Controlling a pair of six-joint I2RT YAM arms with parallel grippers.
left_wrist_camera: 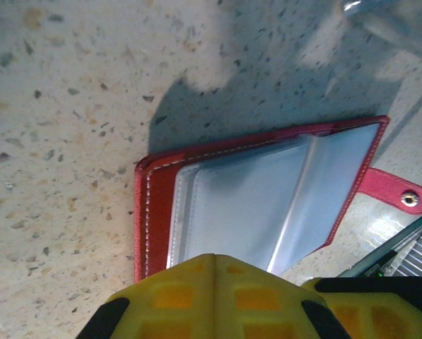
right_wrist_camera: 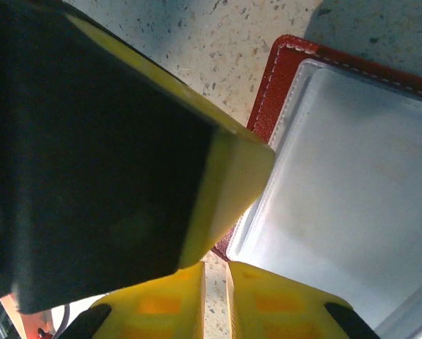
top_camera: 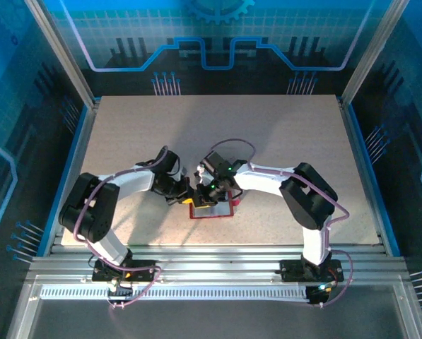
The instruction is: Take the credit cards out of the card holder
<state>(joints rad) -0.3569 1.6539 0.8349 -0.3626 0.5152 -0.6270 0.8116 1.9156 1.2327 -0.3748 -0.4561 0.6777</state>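
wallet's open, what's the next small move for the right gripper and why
Probably ease the right gripper onto the raised sleeve and flip it over: the wallet lies open, the upturned sleeves look plain grey, and the left gripper sits shut at its edge.

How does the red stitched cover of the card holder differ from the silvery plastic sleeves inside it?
The red stitched cover is matte and lies flat on the speckled table; the silvery plastic sleeves are glossy, with one leaf lifted. The cover is larger, edging past the sleeves. Both are rectangular.
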